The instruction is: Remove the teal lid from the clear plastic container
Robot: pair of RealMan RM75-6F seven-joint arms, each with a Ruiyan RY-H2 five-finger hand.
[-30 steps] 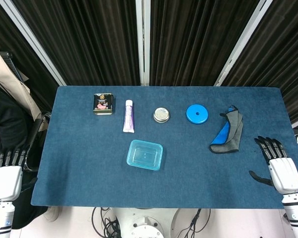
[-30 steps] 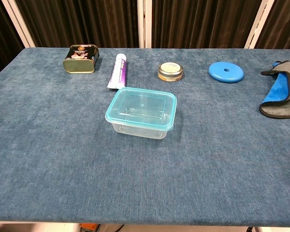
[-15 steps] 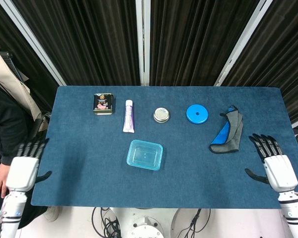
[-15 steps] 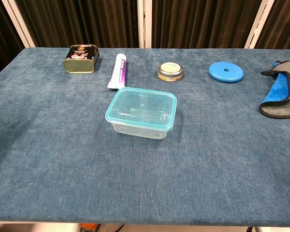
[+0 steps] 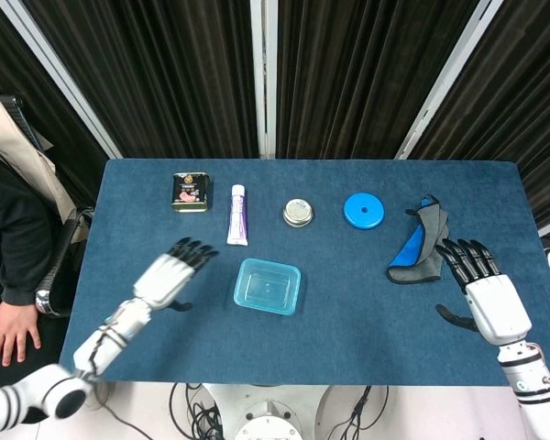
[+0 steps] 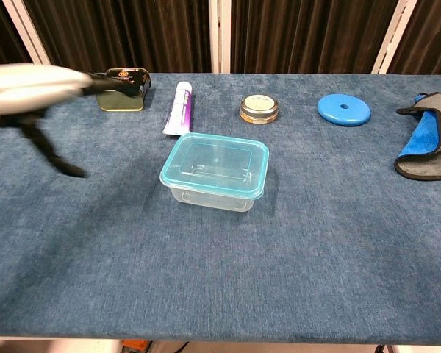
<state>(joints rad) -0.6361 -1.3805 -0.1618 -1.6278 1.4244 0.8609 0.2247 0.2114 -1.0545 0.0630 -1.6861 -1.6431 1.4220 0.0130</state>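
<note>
The clear plastic container [image 5: 267,290] [image 6: 213,193] sits near the middle of the blue table, with the teal lid [image 5: 268,285] [image 6: 215,165] closed on top of it. My left hand [image 5: 172,271] [image 6: 37,87] hovers just left of the container, fingers spread and empty, a short gap from the lid. My right hand [image 5: 484,291] is open over the table's right edge, far from the container, beside the cloth; the chest view does not show it.
Along the back stand a dark tin [image 5: 190,192] [image 6: 123,89], a white and purple tube [image 5: 237,214] [image 6: 178,107], a small round tin [image 5: 297,213] [image 6: 259,108] and a blue disc [image 5: 363,210] [image 6: 343,109]. A grey and blue cloth [image 5: 420,244] [image 6: 428,145] lies at the right.
My left hand has swung in from beyond the table's left edge to just left of the container. My right hand has crept slightly forward and inward. The container has not moved.
</note>
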